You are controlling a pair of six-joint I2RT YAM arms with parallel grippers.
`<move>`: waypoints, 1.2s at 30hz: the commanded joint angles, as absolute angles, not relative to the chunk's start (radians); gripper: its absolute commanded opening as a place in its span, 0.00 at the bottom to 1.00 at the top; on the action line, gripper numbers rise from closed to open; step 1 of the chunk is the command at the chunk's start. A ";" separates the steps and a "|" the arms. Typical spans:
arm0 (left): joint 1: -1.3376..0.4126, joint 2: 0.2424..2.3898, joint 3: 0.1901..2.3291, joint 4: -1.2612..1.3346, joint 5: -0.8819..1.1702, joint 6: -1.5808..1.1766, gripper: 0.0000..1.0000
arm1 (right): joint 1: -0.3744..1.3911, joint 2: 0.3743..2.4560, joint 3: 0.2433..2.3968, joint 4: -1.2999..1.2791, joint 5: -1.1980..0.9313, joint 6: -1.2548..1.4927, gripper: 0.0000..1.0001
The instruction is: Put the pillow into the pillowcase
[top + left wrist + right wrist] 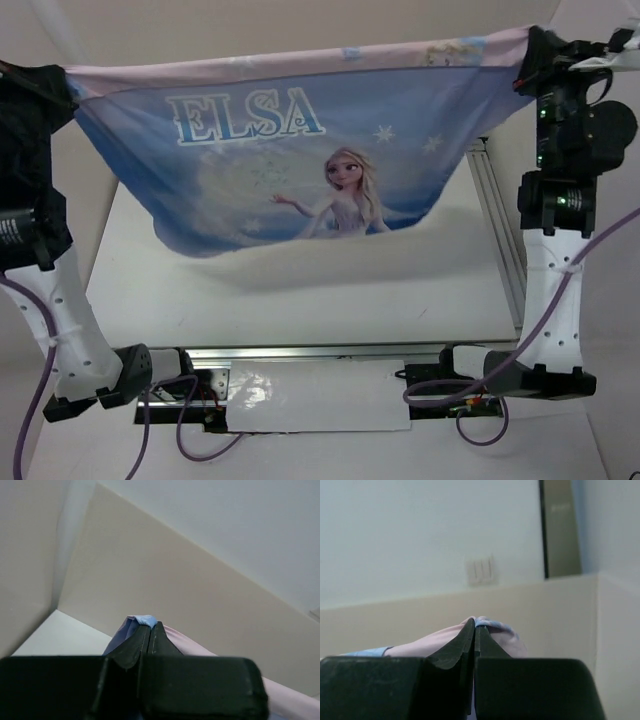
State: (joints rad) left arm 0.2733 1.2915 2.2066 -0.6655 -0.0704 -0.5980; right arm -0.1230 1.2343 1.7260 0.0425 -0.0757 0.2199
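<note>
The hanging pillowcase hides the table's far part; the left arm is cut off at the top view's left edge; the print along the hem is too small to make out

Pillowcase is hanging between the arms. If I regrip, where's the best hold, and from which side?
Take the pillowcase by its top edge at the two corners, coming in from each outer end, where the left gripper and right gripper pinch it. That edge is stretched straight there, while the lower fabric sags loose.
</note>
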 commanded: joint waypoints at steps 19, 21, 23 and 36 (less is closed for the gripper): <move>0.287 1.086 1.929 -0.529 -0.241 -0.480 0.00 | -0.110 1.207 1.772 -0.123 0.407 -0.071 0.00; 0.287 1.097 1.761 -0.455 -0.189 -0.494 0.00 | -0.110 1.233 1.677 -0.072 0.367 0.006 0.00; 0.287 1.152 1.663 -0.402 -0.175 -0.503 0.00 | -0.110 1.311 1.576 -0.049 0.324 0.066 0.00; 0.298 1.948 2.103 -0.655 -0.093 -0.525 1.00 | -0.006 2.256 2.368 -0.428 0.276 0.147 1.00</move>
State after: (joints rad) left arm 0.2974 1.9575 1.9457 -0.5671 -0.0387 -0.5274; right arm -0.0380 2.3062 2.1830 -0.3260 0.2237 0.1551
